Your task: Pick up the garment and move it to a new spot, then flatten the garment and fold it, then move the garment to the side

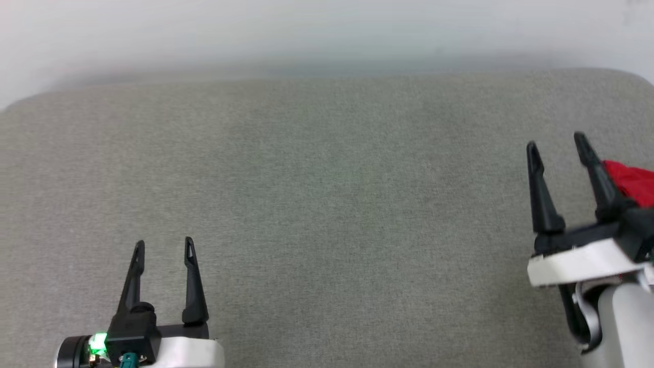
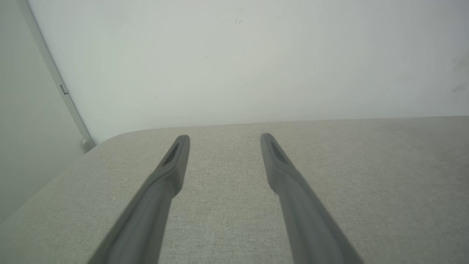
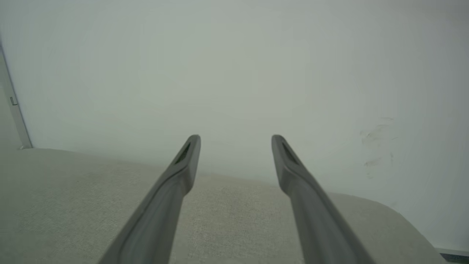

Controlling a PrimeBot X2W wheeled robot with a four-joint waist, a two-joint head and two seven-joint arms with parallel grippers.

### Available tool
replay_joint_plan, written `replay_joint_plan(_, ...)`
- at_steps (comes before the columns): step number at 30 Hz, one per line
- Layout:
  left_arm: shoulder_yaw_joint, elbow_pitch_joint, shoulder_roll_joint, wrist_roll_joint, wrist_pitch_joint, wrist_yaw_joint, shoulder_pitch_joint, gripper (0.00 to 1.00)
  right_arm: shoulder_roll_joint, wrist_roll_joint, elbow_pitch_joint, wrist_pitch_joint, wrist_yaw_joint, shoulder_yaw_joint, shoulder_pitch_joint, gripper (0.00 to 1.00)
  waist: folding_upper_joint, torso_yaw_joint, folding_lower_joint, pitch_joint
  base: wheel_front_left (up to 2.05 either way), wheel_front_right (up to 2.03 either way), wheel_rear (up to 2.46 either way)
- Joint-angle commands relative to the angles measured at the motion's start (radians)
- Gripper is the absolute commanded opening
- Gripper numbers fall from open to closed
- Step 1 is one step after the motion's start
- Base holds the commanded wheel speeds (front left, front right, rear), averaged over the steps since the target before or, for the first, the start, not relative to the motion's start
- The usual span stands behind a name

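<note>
Your left gripper [image 1: 164,243] hovers over the near-left corner of the grey fabric surface [image 1: 327,194], fingers spread wide with nothing between them. Toward the right edge, your right gripper [image 1: 556,140] stands equally wide and empty. Just past its outer finger you see the garment [image 1: 633,181], a red bunch at the surface's right edge; whether cloth and finger touch, you cannot tell.

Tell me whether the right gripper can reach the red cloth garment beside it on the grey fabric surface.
Probably yes: the right gripper stands open and the red garment lies right beside it, nothing between, though mostly out of frame.
</note>
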Motion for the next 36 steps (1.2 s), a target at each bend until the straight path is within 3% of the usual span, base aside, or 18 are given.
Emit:
replay_joint_plan(1,-0.006,0.010,-0.003,0.007,-0.002,-0.007,0.014,1.00,0.025,0.009,-0.024,-0.001,-0.001,-0.012,0.066,1.00,0.0000,0.019,0.0001,-0.027,0.00,0.00,0.00)
replay_joint_plan(14,-0.016,0.050,-0.008,0.000,-0.002,-0.034,0.063,1.00,0.095,0.027,-0.110,-0.001,-0.001,-0.060,0.325,1.00,0.0000,0.036,0.0001,-0.092,0.00,0.00,0.00)
replay_joint_plan(33,-0.025,0.097,-0.014,0.004,-0.002,-0.063,0.095,1.00,0.118,0.053,-0.154,-0.001,-0.001,-0.084,0.466,1.00,0.0000,0.052,0.0001,-0.139,0.00,0.00,0.00)
replay_joint_plan(34,-0.027,0.096,-0.013,0.000,0.000,-0.061,0.085,0.00,0.113,0.050,-0.153,0.000,0.000,-0.083,0.458,0.00,0.0000,0.052,0.0001,-0.139,0.00,0.00,0.00)
replay_joint_plan(36,-0.030,0.113,-0.014,-0.002,0.001,-0.061,0.086,0.00,0.113,0.050,-0.137,0.001,0.000,-0.082,0.459,0.00,0.0000,0.052,0.0001,-0.139,0.00,0.00,0.00)
